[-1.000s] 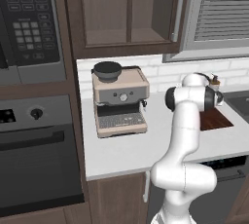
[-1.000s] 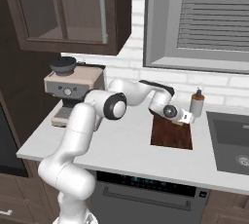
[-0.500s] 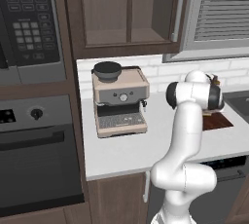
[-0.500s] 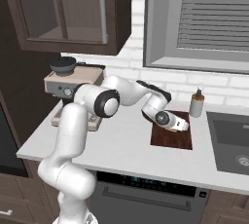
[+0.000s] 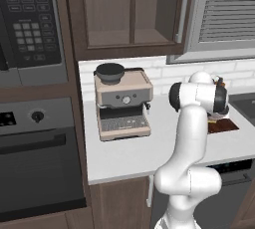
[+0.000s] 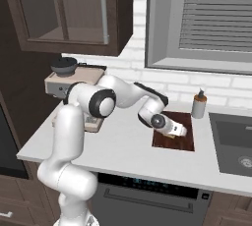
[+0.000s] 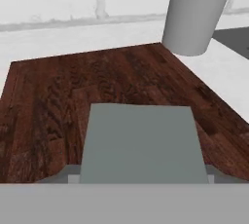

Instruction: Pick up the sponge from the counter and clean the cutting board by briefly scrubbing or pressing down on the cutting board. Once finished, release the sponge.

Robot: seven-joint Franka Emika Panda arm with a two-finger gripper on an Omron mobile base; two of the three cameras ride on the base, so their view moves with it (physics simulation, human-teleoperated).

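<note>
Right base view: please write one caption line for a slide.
Gripper low over the cutting board, beside a soap bottle.

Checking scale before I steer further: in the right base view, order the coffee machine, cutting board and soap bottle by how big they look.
1. Coffee machine, though the arm hides part of it.
2. Cutting board, partly covered by the hand; it looks close to the machine in spread, so this ranking is unsure.
3. Soap bottle, clearly smallest.

The counter (image 6: 123, 151) bears the cutting board (image 6: 170, 140) and coffee machine (image 5: 122, 101).
</note>
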